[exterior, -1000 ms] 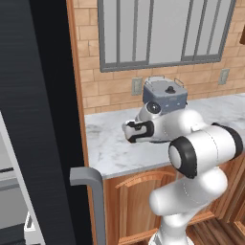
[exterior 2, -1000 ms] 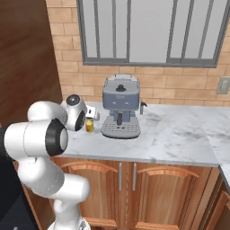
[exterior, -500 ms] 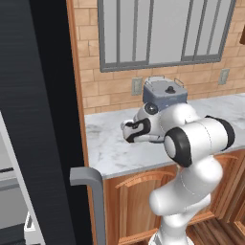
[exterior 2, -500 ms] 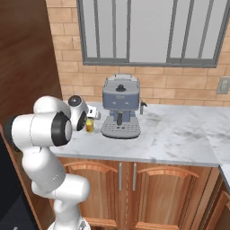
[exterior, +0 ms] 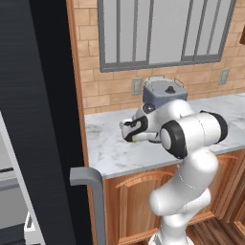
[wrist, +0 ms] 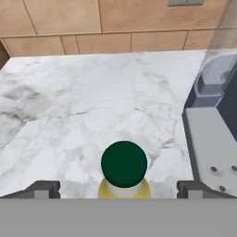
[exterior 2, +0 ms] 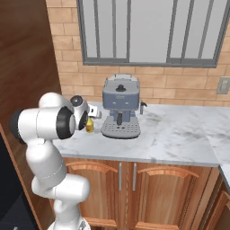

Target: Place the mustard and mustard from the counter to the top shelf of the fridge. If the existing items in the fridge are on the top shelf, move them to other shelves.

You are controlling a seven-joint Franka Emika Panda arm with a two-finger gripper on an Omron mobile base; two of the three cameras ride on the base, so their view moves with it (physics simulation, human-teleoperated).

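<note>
— What has moved since a second ago?
— Only the arm: its elbow swung higher and the hand moved too. Mustard bottle point(wrist: 124, 172) stands on the table point(wrist: 83, 115), between the wide-open fingers point(wrist: 44, 189) of the end effector point(wrist: 118, 189), nothing grasped.
— Anything close by?
— Coffee machine point(exterior 2: 120, 106) just beside it, fridge point(exterior: 38, 124) at the other side.

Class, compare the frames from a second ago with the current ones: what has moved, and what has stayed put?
The arm's elbow swung higher and the hand settled over the amber mustard bottle, with the open gripper straddling its dark cap. Nothing was grasped or released. The bottle stays upright on the counter beside the coffee machine, and the base has not driven.
</note>
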